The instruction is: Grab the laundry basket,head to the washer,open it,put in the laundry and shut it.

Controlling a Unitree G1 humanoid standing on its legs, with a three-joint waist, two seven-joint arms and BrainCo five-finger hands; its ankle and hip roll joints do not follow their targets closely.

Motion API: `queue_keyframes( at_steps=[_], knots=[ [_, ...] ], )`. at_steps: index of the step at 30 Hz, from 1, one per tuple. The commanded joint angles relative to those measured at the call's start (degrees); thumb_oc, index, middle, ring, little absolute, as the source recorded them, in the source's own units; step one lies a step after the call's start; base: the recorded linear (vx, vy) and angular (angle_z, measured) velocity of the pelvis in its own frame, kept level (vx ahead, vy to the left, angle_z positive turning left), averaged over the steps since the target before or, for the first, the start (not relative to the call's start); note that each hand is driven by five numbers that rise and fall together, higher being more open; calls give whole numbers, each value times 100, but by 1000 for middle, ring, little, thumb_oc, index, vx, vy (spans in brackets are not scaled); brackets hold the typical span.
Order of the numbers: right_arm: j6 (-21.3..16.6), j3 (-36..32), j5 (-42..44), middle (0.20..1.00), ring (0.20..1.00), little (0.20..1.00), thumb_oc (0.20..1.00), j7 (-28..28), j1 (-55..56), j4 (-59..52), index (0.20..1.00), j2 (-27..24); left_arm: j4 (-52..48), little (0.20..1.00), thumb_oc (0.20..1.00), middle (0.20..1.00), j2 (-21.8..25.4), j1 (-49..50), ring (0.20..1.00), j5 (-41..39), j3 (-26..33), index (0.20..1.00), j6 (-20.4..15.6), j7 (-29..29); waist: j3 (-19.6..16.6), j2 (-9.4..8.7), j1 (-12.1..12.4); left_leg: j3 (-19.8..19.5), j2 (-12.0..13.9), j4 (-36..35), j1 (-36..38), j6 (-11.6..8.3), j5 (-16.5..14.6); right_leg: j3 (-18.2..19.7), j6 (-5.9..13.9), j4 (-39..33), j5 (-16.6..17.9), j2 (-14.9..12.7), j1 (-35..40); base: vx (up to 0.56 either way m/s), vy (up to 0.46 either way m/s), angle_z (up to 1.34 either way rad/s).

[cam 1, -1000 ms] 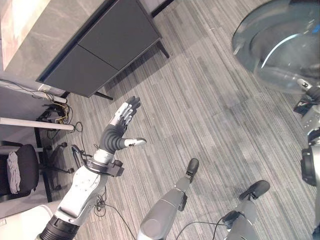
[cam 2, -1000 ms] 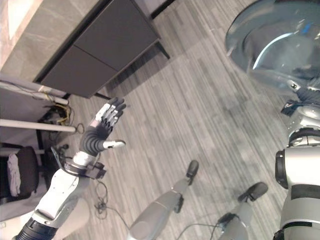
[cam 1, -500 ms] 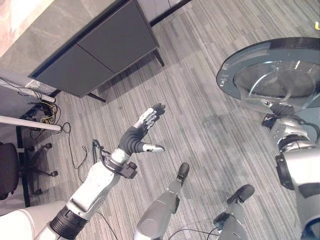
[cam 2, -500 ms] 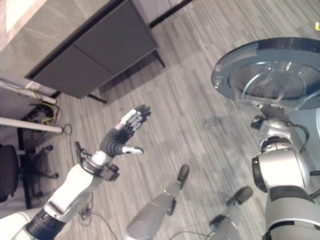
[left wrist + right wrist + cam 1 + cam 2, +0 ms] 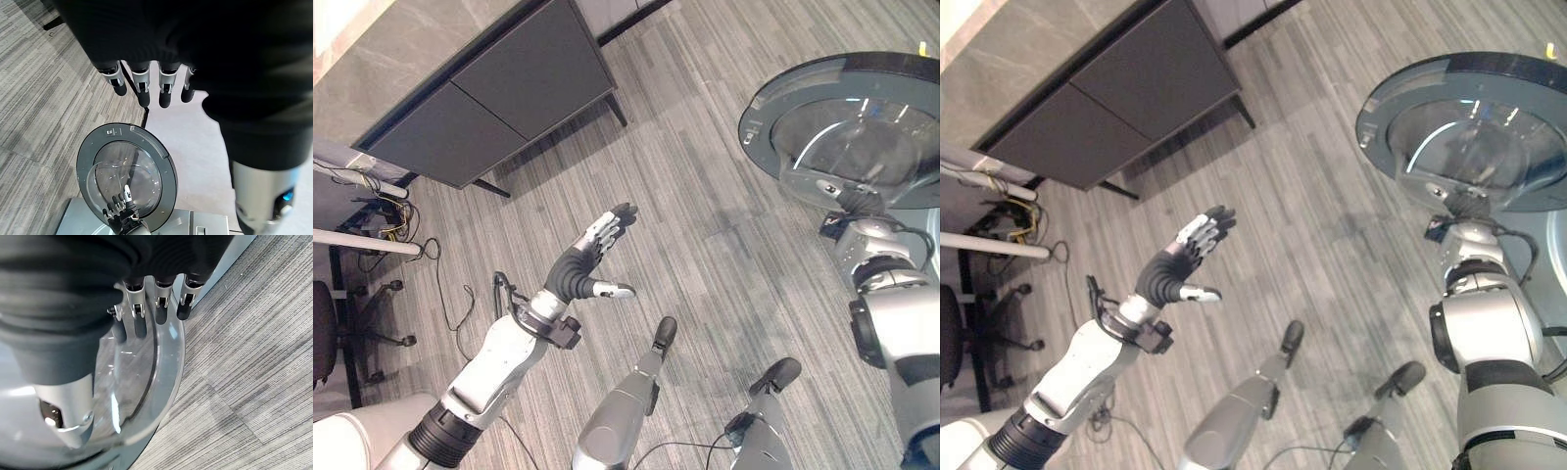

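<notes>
Washer door [image 5: 847,137]: the round, dark-rimmed door with its clear bowl stood swung out over the striped grey floor [image 5: 705,225], at the robot's right.
Right hand [image 5: 146,308]: reached up against the inner side of the door's glass, fingers straight and pointing along the bowl, their dark tips at the glass; nothing was clasped. From the left wrist camera, the same hand [image 5: 120,210] showed through the glass, fingers spread.
Left hand [image 5: 582,264]: held out over bare floor, well apart from the door, palm flat, fingers extended and thumb stuck out to the side; it carried nothing.
Washer body [image 5: 195,223]: a pale grey cabinet showed beneath the door in the left wrist camera, the door hanging out from it.
Cabinet [image 5: 494,93]: a low dark unit with two plain fronts and a grey stone-look top stood on thin legs at the far left of the floor.
Desk corner [image 5: 362,211]: a white bar and a tangle of wires sat beside the cabinet, with an office chair [image 5: 328,338] on castors just below them.
</notes>
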Motion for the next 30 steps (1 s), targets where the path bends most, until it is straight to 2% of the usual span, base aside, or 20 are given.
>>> queue_keyframes(
  at_steps=[1, 4, 5, 6, 8, 10, 11, 12, 17, 18, 23, 25, 26, 27, 29, 30],
  knots=[
    [-399, -73, -122, 1000, 1000, 1000, 1000, -194, 592, -613, 1000, 136, -191, 1000, 1000, 1000, 1, 150, 1000, 219, -121, 1000, -166, 77, -147, -17, -67, 234, 130, 194, 99, -110, -689, 338, 417, 5, -938, -230, 437, 92, 45, -4],
    [-468, -210, -283, 1000, 1000, 1000, 1000, -269, 1221, -1044, 1000, 454, -71, 1000, 1000, 1000, 5, 317, 1000, 289, -15, 1000, -168, 125, -129, -130, -171, 258, 125, 356, 260, -47, -858, 353, 413, 5, -950, -211, 635, 59, 44, -8],
    [-477, -193, -581, 1000, 1000, 1000, 1000, -352, 1577, -1266, 1000, 634, 16, 1000, 1000, 1000, 8, 454, 1000, 326, 75, 1000, -171, 169, -123, -214, -267, 275, 126, 407, 387, 10, -938, 372, 412, 5, -937, -203, 743, 42, 88, -14],
    [-475, -55, -1095, 1000, 1000, 1000, 1000, -410, 2378, -1998, 1000, 1038, 275, 1000, 1000, 1000, -27, 704, 1000, 383, 283, 1000, -159, 254, -60, -349, -447, 422, 119, 521, 565, 110, -984, 353, 364, 5, -812, -203, 883, 79, 115, -24],
    [-424, 67, -1587, 1000, 1000, 1000, 1000, -381, 3366, -3008, 1000, 1304, 617, 1000, 1000, 1000, -57, 992, 1000, 445, 497, 1000, -118, 297, -67, -498, -674, 515, 104, 624, 845, 183, -1136, 446, 377, 6, -791, -189, 1105, 114, 110, -37],
    [-318, 93, -1911, 1000, 1000, 1000, 1000, -147, 4112, -3593, 1000, 1427, 1061, 1000, 1000, 1000, -150, 1288, 1000, 319, 538, 1000, -47, 219, -97, -608, -888, 628, 108, 705, 1181, 249, -1292, 534, 398, 20, -777, -193, 1346, 117, 104, -46],
    [-307, 93, -1917, 1000, 1000, 1000, 1000, -151, 4137, -3616, 1000, 1427, 1069, 1000, 1000, 1000, -150, 1297, 1000, 319, 534, 1000, -56, 216, -93, -607, -885, 633, 107, 702, 1202, 251, -1295, 538, 401, 17, -778, -194, 1363, 149, 159, -47],
    [-234, 0, -2053, 1000, 1000, 1000, 1000, 225, 4815, -3998, 1000, 1425, 1758, 1000, 1000, 1000, -221, 1470, 1000, 404, 542, 1000, 31, 99, -194, -705, -1135, 764, 97, 722, 1510, 316, -1402, 615, 435, 48, -750, -211, 1541, 161, 145, -63],
    [-151, -261, -2227, 1000, 1000, 1000, 1000, 608, 5768, -4195, 1000, 1446, 2711, 1000, 1000, 1000, -307, 1826, 1000, 1047, 633, 1000, 153, 26, -477, -739, -1407, 914, 53, 619, 2001, 378, -1518, 601, 521, 127, -724, -291, 1859, 131, 121, -34],
    [-140, -325, -2261, 1000, 1000, 1000, 1000, 704, 6002, -4050, 1000, 1510, 3370, 1000, 1000, 1000, -466, 1867, 1000, 1374, 613, 1000, 226, 15, -593, -749, -1521, 980, 43, 589, 2188, 394, -1561, 628, 543, 176, -731, -300, 1951, 143, 120, -20],
    [-109, -325, -2107, 1000, 1000, 1000, 1000, 893, 6201, -3454, 1000, 1756, 5330, 1000, 1000, 1000, -1138, 1734, 1000, 1911, 625, 1000, 300, 94, -836, -808, -1678, 1219, 40, 505, 2607, 436, -1650, 761, 558, 224, -742, -264, 2082, 86, 66, -28],
    [-115, -310, -2095, 1000, 1000, 1000, 1000, 912, 6217, -3422, 1000, 1782, 5671, 1000, 1000, 1000, -1246, 1679, 1000, 1922, 656, 1000, 294, 102, -884, -821, -1710, 1247, 38, 498, 2659, 438, -1679, 807, 564, 235, -746, -249, 2089, 59, 42, -23],
    [-153, -349, -1995, 1000, 1000, 1000, 1000, 964, 6433, -3603, 1000, 1835, 6374, 1000, 1000, 1000, -1476, 1579, 1000, 2020, 714, 1000, 316, 147, -936, -846, -1849, 1284, 39, 540, 2766, 468, -1761, 1008, 549, 295, -784, -205, 2129, 80, 62, -26],
    [-158, -364, -2012, 1000, 1000, 1000, 1000, 977, 6503, -3742, 1000, 1816, 6589, 1000, 1000, 1000, -1546, 1550, 1000, 2031, 779, 1000, 304, 187, -961, -846, -1903, 1310, 21, 542, 2826, 492, -1794, 1091, 555, 331, -792, -194, 2125, 120, 94, -25],
    [-194, -401, -2010, 1000, 1000, 1000, 1000, 965, 6554, -3859, 1000, 1804, 6736, 1000, 1000, 1000, -1604, 1522, 1000, 2042, 817, 1000, 280, 231, -1017, -848, -1957, 1335, -18, 501, 2883, 522, -1789, 1184, 556, 395, -793, -195, 2079, 55, 77, -17],
    [-273, -568, -1960, 1000, 1000, 1000, 1000, 888, 6700, -4306, 1000, 1732, 6655, 1000, 1000, 1000, -1637, 1513, 1000, 1984, 871, 1000, 249, 291, -984, -784, -2070, 1321, -25, 443, 2976, 582, -1797, 1371, 533, 801, -914, -170, 1961, 14, 65, -24]
  ],
)
